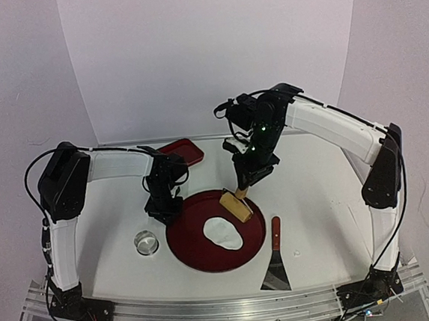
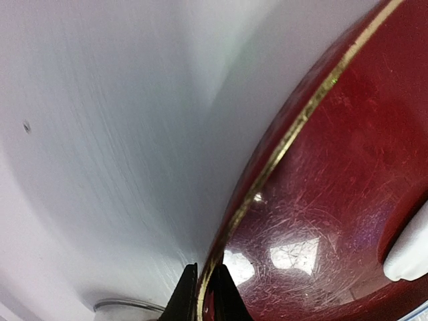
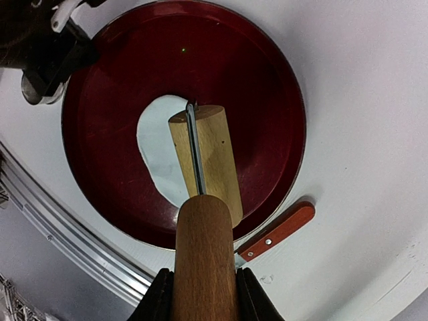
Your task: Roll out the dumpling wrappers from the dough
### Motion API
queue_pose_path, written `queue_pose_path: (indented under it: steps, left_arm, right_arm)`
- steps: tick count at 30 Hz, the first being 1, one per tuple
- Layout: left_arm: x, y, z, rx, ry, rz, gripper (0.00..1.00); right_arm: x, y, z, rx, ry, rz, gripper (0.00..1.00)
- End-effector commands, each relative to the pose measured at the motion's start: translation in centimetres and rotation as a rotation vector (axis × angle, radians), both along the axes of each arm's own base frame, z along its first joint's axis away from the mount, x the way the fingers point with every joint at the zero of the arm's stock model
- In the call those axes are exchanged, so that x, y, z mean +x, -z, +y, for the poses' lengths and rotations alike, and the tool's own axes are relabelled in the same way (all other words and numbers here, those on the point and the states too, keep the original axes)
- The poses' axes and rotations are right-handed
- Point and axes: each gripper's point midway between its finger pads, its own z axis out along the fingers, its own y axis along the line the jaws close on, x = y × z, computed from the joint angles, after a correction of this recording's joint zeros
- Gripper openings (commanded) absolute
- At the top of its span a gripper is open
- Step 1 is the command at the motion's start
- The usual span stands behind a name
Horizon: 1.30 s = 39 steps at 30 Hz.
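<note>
Right gripper clamps roller, left gripper pins tray at its 10 o'clock rim; advise pressing level onto dough, rolling evenly toward 7 o'clock.

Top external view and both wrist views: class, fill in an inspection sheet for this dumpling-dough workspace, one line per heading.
Surface: white table.
Job's things: flat dough sheet in the round red tray; wooden rolling pin at the dough's edge.
Clutter: metal ring cutter, wooden-handled scraper, small rectangular red tray.
Grippers: left gripper pinches the round tray's rim; right gripper clamps the pin's handle.
Cables: black cables loop along both arms.
Surroundings: white backdrop; aluminium rail at the near edge.
</note>
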Motion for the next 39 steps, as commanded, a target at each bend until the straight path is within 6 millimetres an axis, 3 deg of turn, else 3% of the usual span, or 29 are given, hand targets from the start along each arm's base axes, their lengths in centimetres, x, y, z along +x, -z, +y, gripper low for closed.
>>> queue_pose_path:
  steps: [1,7,17,26,34,39]
  left_arm:
    - [3.2,-0.1,2.3,0.079,0.022,-0.064,0.08]
    - [4.9,0.3,1.6,0.074,0.064,-0.099,0.05]
    - [5.6,1.1,1.5,0.103,0.146,-0.097,0.0]
    - [5.2,1.8,1.7,0.11,0.179,-0.075,0.0]
    - [5.3,2.1,1.8,0.126,0.187,-0.067,0.0]
    - [5.5,2.3,1.5,0.118,0.183,-0.066,0.0]
  right_arm:
    - [-1.4,0.9,0.2,0.004,-0.014,0.074,0.0]
    - [-2.3,3.0,0.5,0.002,-0.009,0.144,0.0]
    - [0.3,4.0,2.7,0.015,0.031,0.102,0.0]
    - [1.5,5.4,2.9,-0.021,0.05,0.086,0.0]
    - [1.8,3.1,4.1,0.071,0.084,0.115,0.0]
    - [1.7,4.7,3.5,0.028,0.084,0.144,0.0]
